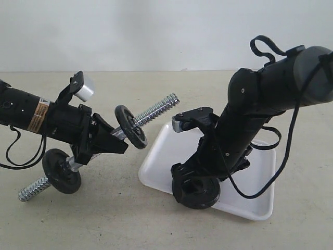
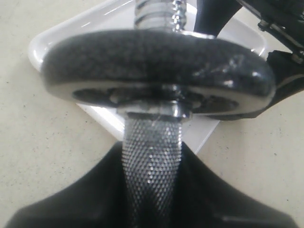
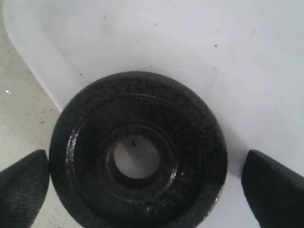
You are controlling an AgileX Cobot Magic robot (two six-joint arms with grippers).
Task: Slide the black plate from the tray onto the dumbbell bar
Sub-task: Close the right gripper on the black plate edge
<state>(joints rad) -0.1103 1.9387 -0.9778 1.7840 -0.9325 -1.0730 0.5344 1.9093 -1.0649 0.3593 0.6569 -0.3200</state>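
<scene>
The dumbbell bar is held slanting above the table, my left gripper shut on its knurled middle. Two black discs sit on the bar, one on each side of that grip. In the left wrist view the nearer disc fills the frame, with the threaded end beyond it. The third black plate lies flat over the near left rim of the white tray. My right gripper hangs over it, open, with fingers on either side of the rim.
The right arm leans across the tray from the back right. A beige table surrounds the tray. The bar's upper threaded end points toward the tray's far left corner, close to the right arm's wrist camera.
</scene>
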